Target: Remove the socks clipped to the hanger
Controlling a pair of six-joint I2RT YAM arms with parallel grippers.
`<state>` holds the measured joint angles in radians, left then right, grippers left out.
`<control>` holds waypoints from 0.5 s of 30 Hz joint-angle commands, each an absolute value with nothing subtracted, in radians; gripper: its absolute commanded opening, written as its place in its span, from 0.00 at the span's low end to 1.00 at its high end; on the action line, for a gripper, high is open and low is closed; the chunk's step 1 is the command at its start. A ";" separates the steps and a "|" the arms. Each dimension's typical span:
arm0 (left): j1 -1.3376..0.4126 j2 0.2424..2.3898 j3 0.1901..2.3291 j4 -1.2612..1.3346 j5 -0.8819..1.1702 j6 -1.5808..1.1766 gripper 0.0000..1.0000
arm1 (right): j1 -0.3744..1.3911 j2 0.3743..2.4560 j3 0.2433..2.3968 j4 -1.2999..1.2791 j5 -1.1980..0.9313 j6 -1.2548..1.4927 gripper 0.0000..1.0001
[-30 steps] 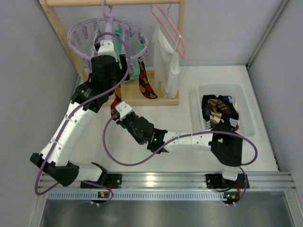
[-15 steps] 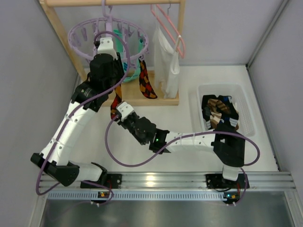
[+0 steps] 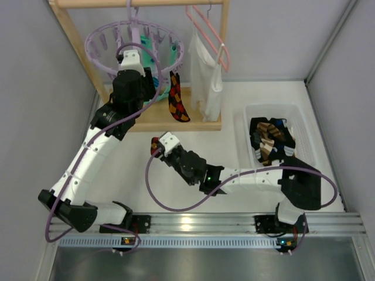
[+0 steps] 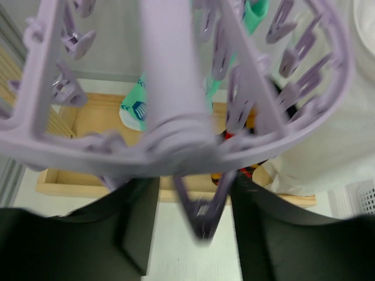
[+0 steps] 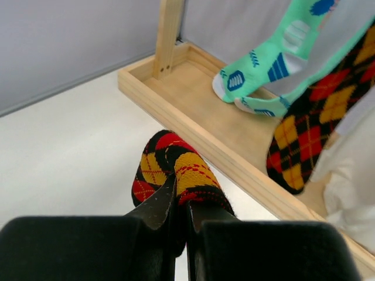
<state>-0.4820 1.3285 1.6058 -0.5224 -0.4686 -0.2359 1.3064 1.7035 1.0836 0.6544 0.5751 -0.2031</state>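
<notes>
hanger: the lavender ring hanger point(image 3: 96, 50) is hanging from the wooden rack point(image 3: 199, 124), at 11 o'clock in the top view.
left claw: the left gripper point(image 4: 194, 202) is sitting up under the ring, with its fingers point(image 4: 136, 234) flanking one dangling clip point(image 4: 202, 218). They are not squeezing it.
right claw: the right gripper point(image 5: 180, 202) is sitting well above the table point(image 3: 263, 93), at 5 o'clock from the hanger. Its jaws are closed tight and pinching the held sock point(image 5: 170, 164).
held sock: black with red and yellow diamonds, it is bunching up ahead of the jaws, apart from the hanger and just in front of the rack base.
clipped socks: the mint socks point(image 5: 258, 64) are hanging from the ring, toes dangling over the rack base. A matching diamond sock point(image 5: 310, 129) is hanging just at 3 o'clock of them.
bin: the white bin point(image 3: 252, 111) is sitting at 3 o'clock of the right gripper, holding a sock pile point(image 3: 272, 140).
white garment: the white garment point(image 3: 208, 70) is hanging at 3 o'clock from the ring, on a pink hanger point(image 3: 208, 32).
</notes>
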 commanded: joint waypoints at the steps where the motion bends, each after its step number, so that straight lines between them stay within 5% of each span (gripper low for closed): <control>1: -0.477 1.250 1.533 -0.477 -0.509 -0.256 0.59 | 1.324 1.516 1.039 0.597 0.675 -0.134 0.00; 4: -0.477 1.160 1.459 -0.479 -0.531 -0.278 0.84 | 1.299 1.367 1.029 0.296 0.724 -0.025 0.00; 7: -0.477 1.054 1.387 -0.482 -0.511 -0.291 0.96 | 1.215 1.186 1.031 -0.029 0.692 0.125 0.00; 15: -0.476 0.809 1.292 -0.610 -0.434 -0.327 0.98 | 0.849 0.985 1.121 -0.529 0.576 0.244 0.00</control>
